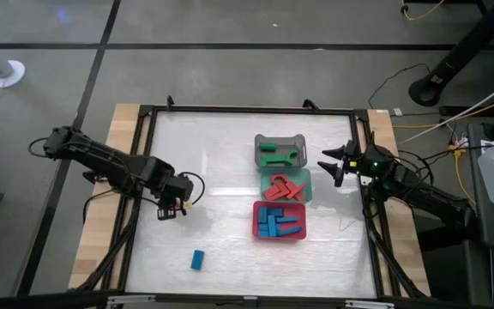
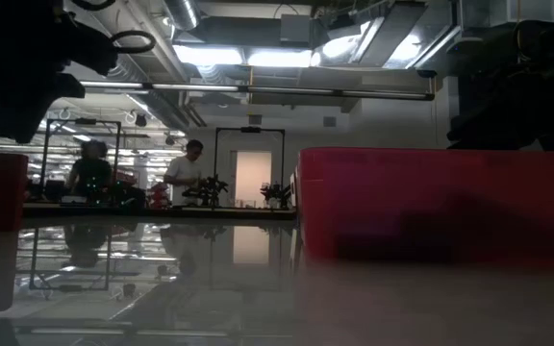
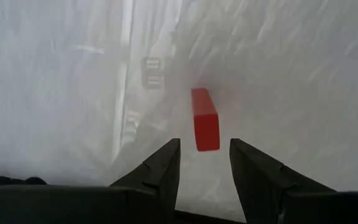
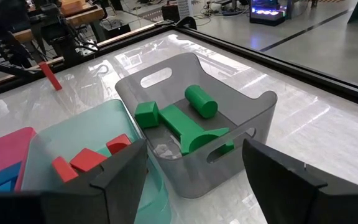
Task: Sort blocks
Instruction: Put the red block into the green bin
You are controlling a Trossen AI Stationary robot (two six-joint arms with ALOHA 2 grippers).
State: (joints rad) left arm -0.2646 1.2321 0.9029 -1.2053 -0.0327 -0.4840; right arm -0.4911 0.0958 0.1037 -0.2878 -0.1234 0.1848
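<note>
A red bar block stands on the white table just ahead of my left gripper, whose part-open fingers hang above the table, higher than the bar and short of it. In the low view the red bar stands on end. In the high view my left gripper hides it. A blue block lies alone near the table's front. My right gripper is open and empty beside the grey tray, right of it. It also shows in its own wrist view.
Three trays stand in a column right of centre: the grey tray with green blocks, a teal tray with red blocks, and a red tray with blue blocks. A black frame borders the table. People stand in the room beyond.
</note>
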